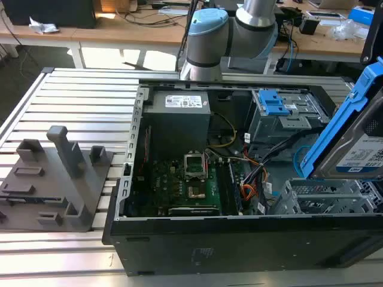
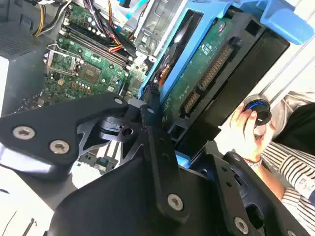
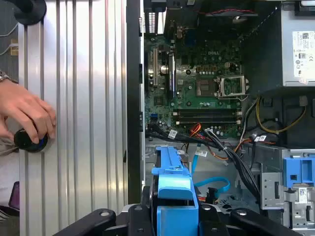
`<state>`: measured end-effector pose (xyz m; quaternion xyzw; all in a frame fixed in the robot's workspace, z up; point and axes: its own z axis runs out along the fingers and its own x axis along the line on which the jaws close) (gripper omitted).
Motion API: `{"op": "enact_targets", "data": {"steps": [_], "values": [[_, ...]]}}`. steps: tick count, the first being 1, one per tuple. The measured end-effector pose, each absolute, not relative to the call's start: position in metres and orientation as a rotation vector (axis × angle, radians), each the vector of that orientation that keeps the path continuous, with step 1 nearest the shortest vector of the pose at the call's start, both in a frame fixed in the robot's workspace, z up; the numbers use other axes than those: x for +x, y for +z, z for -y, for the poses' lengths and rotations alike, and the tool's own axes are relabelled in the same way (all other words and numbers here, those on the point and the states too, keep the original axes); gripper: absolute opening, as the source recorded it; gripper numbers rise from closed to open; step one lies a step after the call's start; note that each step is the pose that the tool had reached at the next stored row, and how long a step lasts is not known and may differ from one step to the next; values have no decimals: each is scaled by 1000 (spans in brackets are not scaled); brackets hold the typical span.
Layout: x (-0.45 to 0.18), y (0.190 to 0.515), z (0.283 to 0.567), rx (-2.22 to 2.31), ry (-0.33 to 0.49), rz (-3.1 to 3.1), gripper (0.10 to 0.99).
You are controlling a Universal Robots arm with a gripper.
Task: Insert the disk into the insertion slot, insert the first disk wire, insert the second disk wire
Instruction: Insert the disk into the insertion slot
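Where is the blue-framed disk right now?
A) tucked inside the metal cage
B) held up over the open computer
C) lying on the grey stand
B: the gripper clamps the disk, which hangs tilted over the open computer case, not yet in the insertion slot.

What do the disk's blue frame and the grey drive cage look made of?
On the disk, the blue frame looks like moulded plastic: uniform bright colour, smooth faces. The insertion slot looks like bare sheet metal: dull grey, thin walls, punched holes.
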<state>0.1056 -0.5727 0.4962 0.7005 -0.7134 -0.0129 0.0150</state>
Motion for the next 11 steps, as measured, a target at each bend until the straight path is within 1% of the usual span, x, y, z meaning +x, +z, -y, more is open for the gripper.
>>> {"op": "enact_targets", "data": {"steps": [11], "values": [[110, 488, 573, 2174, -28, 2215, 361]]}}
